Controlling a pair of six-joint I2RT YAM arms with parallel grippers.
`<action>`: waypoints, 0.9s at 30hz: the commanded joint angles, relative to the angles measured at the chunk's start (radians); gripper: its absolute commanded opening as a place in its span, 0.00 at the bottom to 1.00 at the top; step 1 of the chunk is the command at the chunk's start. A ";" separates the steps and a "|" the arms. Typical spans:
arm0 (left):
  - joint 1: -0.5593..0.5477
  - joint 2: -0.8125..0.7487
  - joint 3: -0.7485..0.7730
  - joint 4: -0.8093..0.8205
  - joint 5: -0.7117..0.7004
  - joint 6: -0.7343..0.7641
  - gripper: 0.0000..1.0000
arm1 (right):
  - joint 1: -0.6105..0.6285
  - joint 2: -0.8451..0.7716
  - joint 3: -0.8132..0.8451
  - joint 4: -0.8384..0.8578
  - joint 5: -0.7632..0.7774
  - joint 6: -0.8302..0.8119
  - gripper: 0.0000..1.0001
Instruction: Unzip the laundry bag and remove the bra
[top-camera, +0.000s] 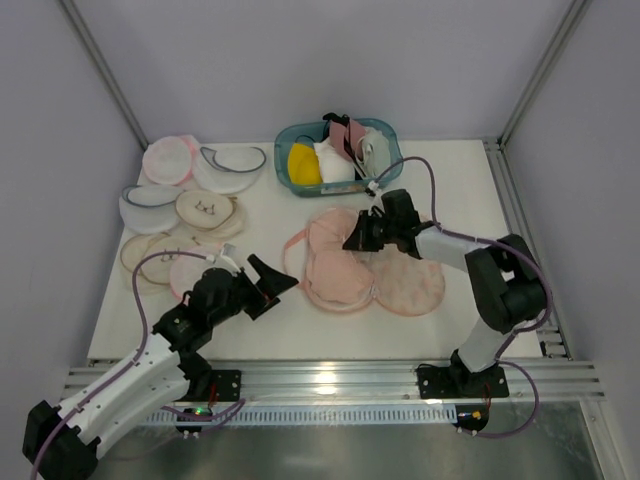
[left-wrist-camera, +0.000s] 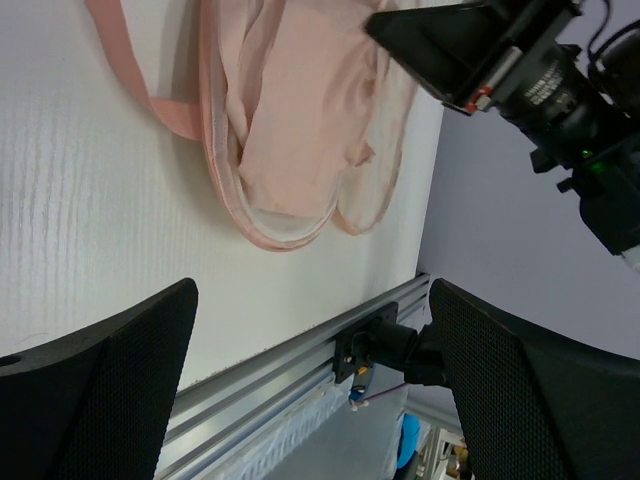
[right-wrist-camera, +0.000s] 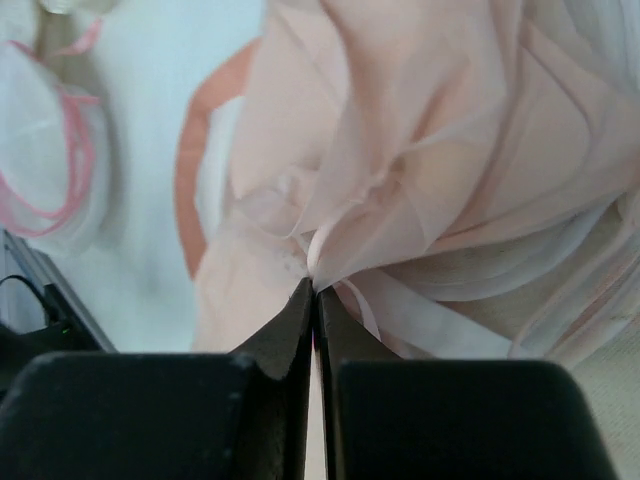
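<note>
While the plain pale pink-peach, soft-cupped bra (top-camera: 335, 268) lies mid-table, partly over the flat cream, orange-patterned, two-lobed laundry bag (top-camera: 418, 287), I see my right gripper (right-wrist-camera: 316, 292) pressed together, pinching a fold of the bra's fabric. My left gripper (top-camera: 277, 287) hovers just left of it above the white table (top-camera: 250, 335), fingers spread wide, holding nothing.

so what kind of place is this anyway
Probably a robot lab work cell, not a home: a white table walled by plain panels, robot arms bolted to an aluminium rail, mesh pouches laid out near a teal basket.
</note>
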 joint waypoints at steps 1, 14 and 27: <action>0.002 -0.017 -0.006 -0.012 -0.018 -0.003 0.99 | 0.001 -0.161 0.025 0.004 -0.068 -0.013 0.04; 0.002 -0.029 -0.004 -0.012 -0.013 -0.006 1.00 | -0.007 -0.266 0.377 -0.203 -0.057 -0.078 0.04; 0.002 -0.095 -0.009 -0.057 -0.004 -0.018 0.99 | -0.021 0.256 1.165 -0.419 -0.045 -0.119 0.04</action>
